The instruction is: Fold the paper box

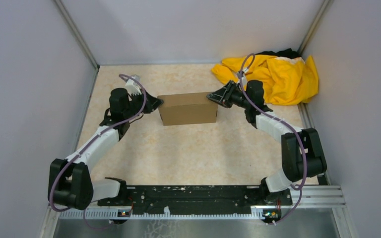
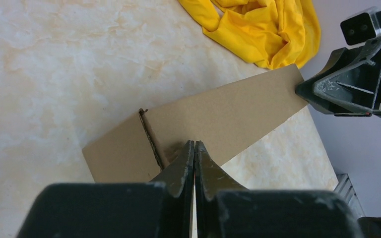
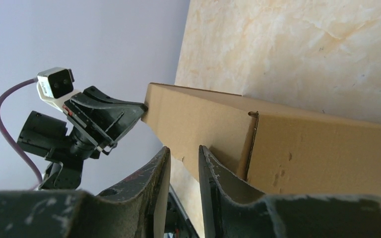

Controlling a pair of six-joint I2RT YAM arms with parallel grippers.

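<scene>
Left claw (image 2: 194,144): fingers pressed together with nothing seen between them, tips on the box's left end
Right claw (image 3: 181,148): jaws a little apart, tips at the box's right end, no cardboard clearly between them
Box (image 1: 187,108): on the counter (image 1: 203,153), towards the back, looking already closed into a tall block
Long axis: runs left to right, straight from one claw to the other, so each claw meets an end head-on
Nearer arm: neither, both are at the box
Top view: gives the whole layout, but the jaws are too small to read
Left wrist view: shows a slit along the top panel's left edge just ahead of the tips
Right wrist view: shows an upright seam in the side wall, and the left claw touching the far corner
Cloth (image 1: 278,74): yellow, back right, apart from the box
Next move, likely: work on the ends, with any push running along the long axis
</scene>
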